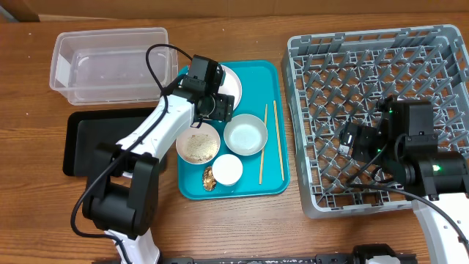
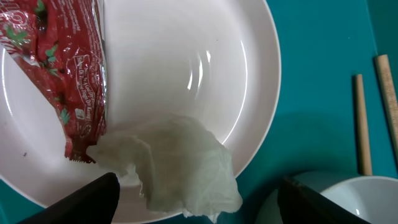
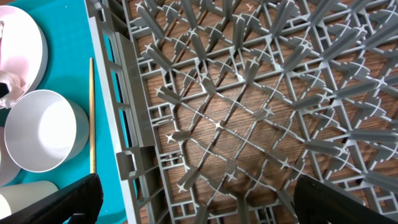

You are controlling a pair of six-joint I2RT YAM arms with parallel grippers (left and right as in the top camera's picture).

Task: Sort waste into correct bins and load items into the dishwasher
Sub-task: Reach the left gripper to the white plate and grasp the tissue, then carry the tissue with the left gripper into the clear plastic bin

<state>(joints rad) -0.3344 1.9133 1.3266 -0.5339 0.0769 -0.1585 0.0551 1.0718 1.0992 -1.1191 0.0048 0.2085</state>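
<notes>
The left gripper [image 2: 199,190] hangs low over the white plate [image 2: 186,56], which sits in the upper left corner of the teal serving tray [image 1: 272,176], a little above the middle of the overhead view. In the left wrist view its two fingers are spread wide, one at the lower left corner of the frame and one at the lower right. The crumpled white napkin [image 2: 180,162] lies between them on the lower part of the plate, and I cannot tell if either finger touches it. The crinkled red wrapper [image 2: 62,68] lies on the plate too, at the upper left of that frame, and its lower end touches the napkin. Below the plate on the teal tray stand a small bowl [image 1: 182,138] with rice scraps [image 1: 198,149] in it, a pale bowl [image 1: 245,135] just to the right of it, and a small white cup [image 1: 227,169] lower down. A small brown lump [image 1: 208,178] lies just left of the cup. The two chopsticks [image 1: 278,139] lie nearly upright in the frame at the right side of the tray, near each other but apart. The clear tub [image 1: 66,70] is at the upper left and the black tray [image 1: 77,147] just below it, both on the wooden table [image 1: 242,227]. The grey dish rack [image 1: 410,51] fills the right side — the right gripper [image 3: 198,186] hovers over its lower middle part, fingers spread wide, with the pegs of the rack and part of the teal tray seen under them.
</notes>
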